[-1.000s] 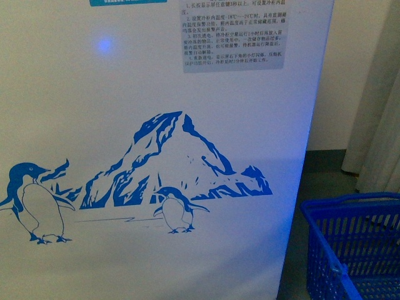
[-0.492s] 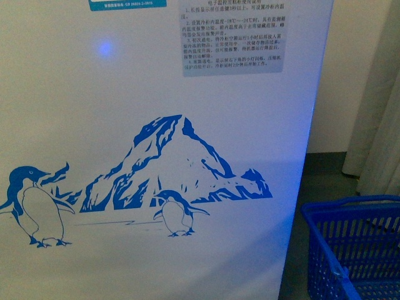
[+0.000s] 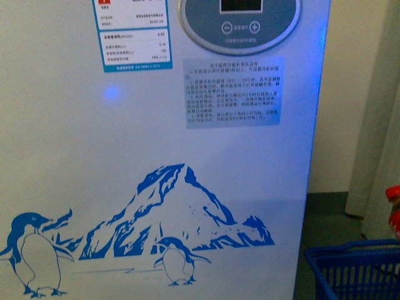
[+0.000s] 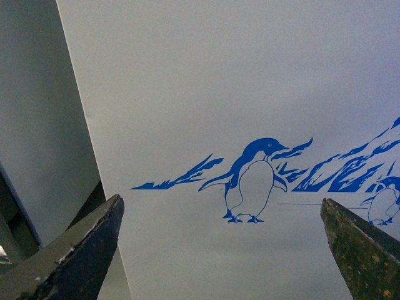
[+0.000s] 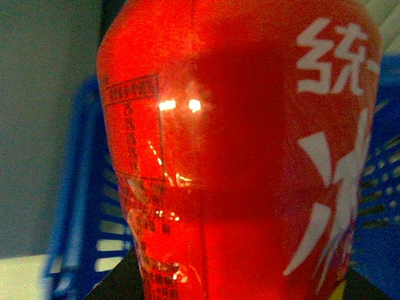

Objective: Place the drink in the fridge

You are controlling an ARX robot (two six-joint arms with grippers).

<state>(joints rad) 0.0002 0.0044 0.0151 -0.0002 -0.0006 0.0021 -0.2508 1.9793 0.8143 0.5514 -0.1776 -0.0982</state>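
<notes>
The right claw [image 5: 234, 289] holds the drink [image 5: 237, 156] beside the fridge [image 3: 156, 125], above a blue basket [image 3: 350, 269]. The left claw [image 4: 222, 250] gapes wide at its penguin [image 4: 250, 181].

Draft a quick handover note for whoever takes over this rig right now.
Left gripper: open, empty, facing the fridge front.
Right gripper: appears shut on the drink; its fingers are hidden behind it.
The drink is up above the blue basket, right of the fridge.
Done: drink picked up.
Left: get it to the fridge's top, out of view, and put it inside.
</notes>
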